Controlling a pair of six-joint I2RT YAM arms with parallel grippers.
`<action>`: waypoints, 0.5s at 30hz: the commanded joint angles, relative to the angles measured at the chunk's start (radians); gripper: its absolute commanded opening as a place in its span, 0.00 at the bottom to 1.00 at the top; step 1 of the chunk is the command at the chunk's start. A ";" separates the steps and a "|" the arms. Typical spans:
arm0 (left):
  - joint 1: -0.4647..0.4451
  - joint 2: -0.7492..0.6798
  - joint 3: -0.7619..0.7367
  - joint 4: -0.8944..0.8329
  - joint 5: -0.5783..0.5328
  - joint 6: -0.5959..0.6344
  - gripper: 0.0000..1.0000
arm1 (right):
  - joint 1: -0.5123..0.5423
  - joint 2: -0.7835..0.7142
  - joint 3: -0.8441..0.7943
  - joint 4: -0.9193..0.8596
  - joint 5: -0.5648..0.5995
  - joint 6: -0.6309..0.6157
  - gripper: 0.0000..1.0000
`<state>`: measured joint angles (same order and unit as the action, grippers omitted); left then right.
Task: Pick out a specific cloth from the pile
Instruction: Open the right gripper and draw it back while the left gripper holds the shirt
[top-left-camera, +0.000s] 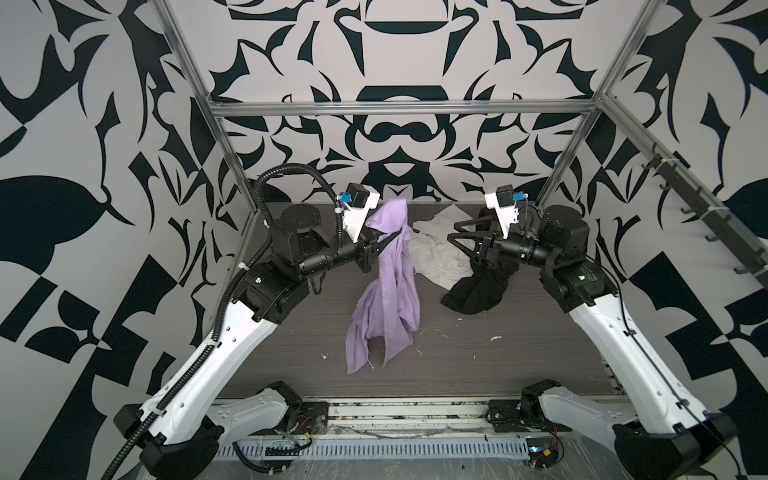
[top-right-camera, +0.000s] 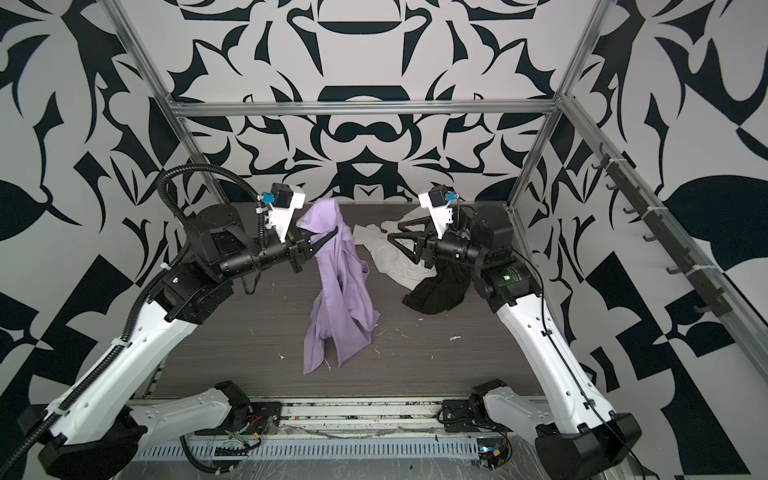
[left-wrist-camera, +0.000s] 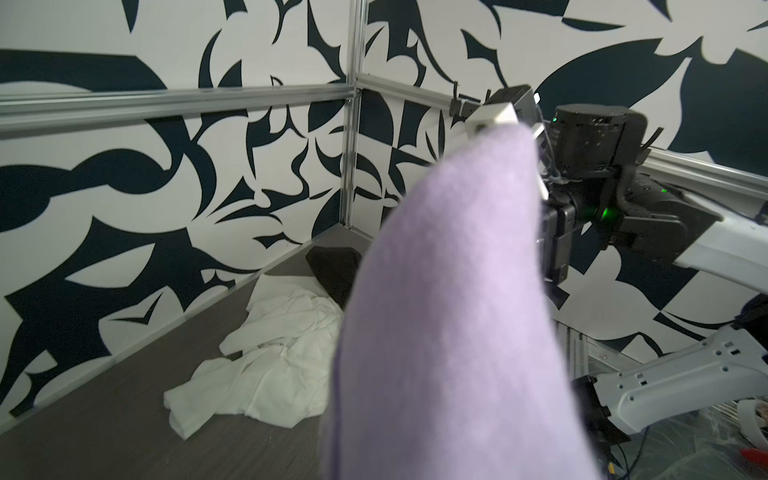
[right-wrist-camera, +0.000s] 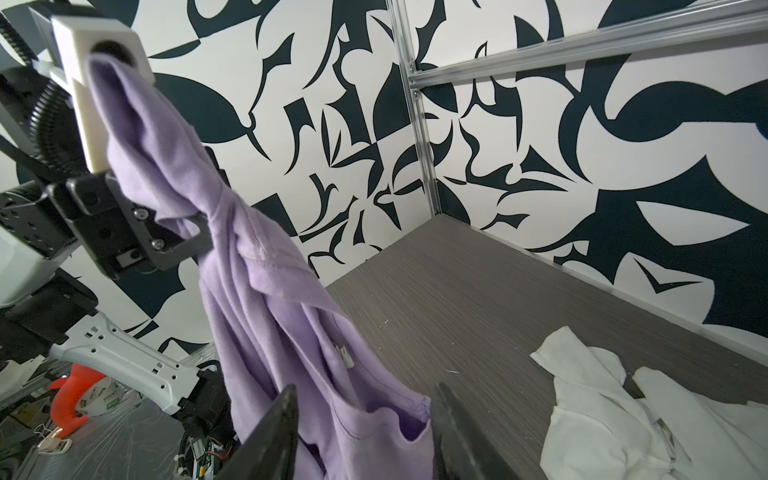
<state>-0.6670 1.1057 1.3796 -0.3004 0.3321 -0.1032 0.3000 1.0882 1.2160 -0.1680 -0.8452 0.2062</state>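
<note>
**Lilac cloth hangs from the left claw**

We see the left gripper (top-left-camera: 388, 242) clamped tight on the cloth (top-left-camera: 390, 291) near its upper end. The lilac fabric hangs in long folds over the middle of the worktop (top-left-camera: 519, 357), its lower hem down near the surface. The right gripper (top-left-camera: 454, 232) hovers with its jaws apart, holding nothing. Below it, the white garment (top-left-camera: 436, 255) and the black garment (top-left-camera: 478, 293) lie together toward the back right corner.

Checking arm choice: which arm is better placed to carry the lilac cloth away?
Left, probably: the left gripper is shut on the hanging lilac cloth; the right gripper is open and empty.
</note>
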 joint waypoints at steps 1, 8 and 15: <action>0.001 -0.029 -0.009 -0.001 -0.025 0.007 0.00 | 0.004 -0.007 -0.002 0.037 -0.018 0.007 0.53; 0.001 -0.042 -0.033 -0.023 -0.037 0.004 0.00 | 0.004 -0.004 -0.021 0.034 -0.024 0.011 0.53; 0.000 -0.056 -0.061 -0.050 -0.048 -0.005 0.00 | 0.011 0.006 -0.040 0.033 -0.032 0.022 0.53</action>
<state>-0.6670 1.0733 1.3342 -0.3370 0.2935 -0.1043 0.3031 1.0950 1.1820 -0.1677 -0.8589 0.2153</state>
